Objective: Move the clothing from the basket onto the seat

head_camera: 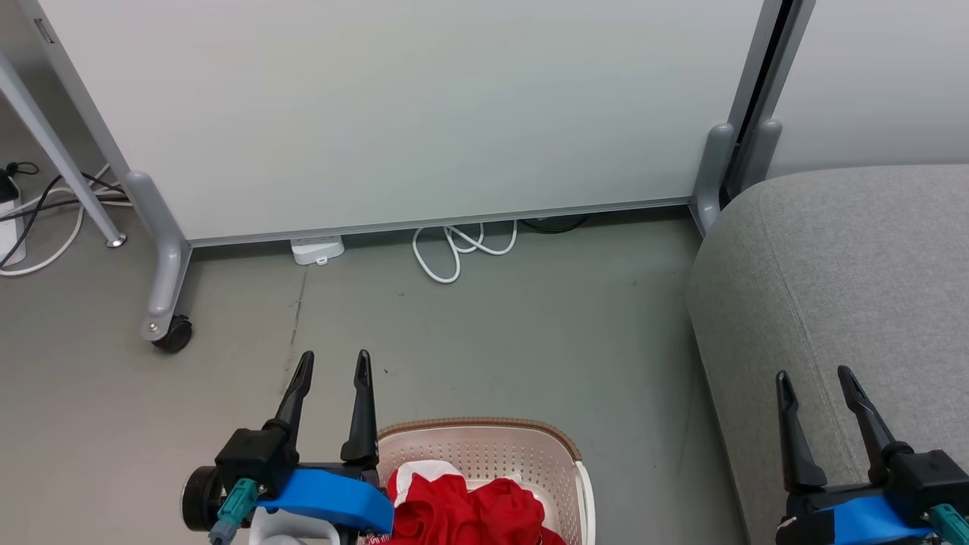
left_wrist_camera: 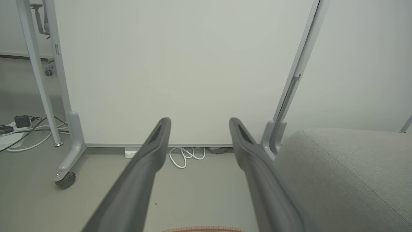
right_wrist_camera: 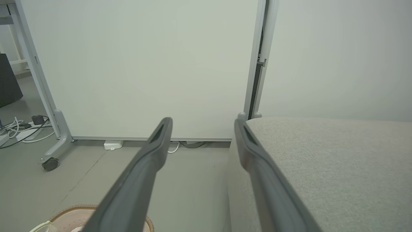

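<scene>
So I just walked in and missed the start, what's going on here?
A two-armed robot is set to move laundry, and nothing is in hand yet. The red clothing lies piled in the cream laundry basket on the floor. The left gripper is open and empty by the basket's left edge. The right gripper, also open and empty, is over the grey sofa seat, whose visible part is bare.

A pale rolling partition panel (head_camera: pixel 394 113) stands on a grey floor (head_camera: pixel 492 325), its caster (head_camera: pixel 172 333) at left; a white cable (head_camera: pixel 462 246) coils beneath it by a white box (head_camera: pixel 316 250).
</scene>
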Tool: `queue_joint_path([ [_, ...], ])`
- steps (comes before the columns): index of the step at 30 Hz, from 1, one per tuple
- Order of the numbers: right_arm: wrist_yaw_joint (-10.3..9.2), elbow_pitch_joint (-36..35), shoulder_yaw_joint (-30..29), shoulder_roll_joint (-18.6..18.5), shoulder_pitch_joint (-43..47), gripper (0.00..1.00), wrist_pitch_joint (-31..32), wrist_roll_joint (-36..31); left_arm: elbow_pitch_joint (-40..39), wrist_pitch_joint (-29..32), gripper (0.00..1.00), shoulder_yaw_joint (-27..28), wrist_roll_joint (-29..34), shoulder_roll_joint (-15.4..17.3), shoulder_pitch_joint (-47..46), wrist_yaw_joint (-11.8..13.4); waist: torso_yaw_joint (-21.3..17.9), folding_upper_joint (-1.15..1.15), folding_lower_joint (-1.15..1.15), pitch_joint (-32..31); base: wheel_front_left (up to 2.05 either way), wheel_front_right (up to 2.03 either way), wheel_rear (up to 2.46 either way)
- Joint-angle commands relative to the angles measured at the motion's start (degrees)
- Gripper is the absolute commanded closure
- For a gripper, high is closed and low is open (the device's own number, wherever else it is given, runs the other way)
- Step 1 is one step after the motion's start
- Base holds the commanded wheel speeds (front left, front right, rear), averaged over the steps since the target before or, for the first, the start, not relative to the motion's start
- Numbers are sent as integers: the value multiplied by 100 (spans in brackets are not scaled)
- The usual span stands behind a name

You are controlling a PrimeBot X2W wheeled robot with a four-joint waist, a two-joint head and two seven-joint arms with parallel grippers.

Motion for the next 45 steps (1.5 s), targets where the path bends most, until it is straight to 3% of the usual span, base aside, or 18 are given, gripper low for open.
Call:
queue_joint_path([
  [1,13,-30,1,-31,67,0,-29,-42,9,-30,0,5,20,3,-95,27,-1,0,0,4,0,0,0],
  [16,13,-15,24,-30,23,0,-27,10,83,-29,0,4,-11,1,-84,34,-9,0,0,16,0,0,0],
  [23,13,-110,188,-29,-107,0,-26,64,276,-25,0,87,102,7,-92,13,-187,0,0,248,0,0,0],
  [45,8,-645,812,-24,-1242,0,-25,372,1773,-25,0,332,242,213,-1105,-177,-1081,0,0,2629,0,0,0],
])
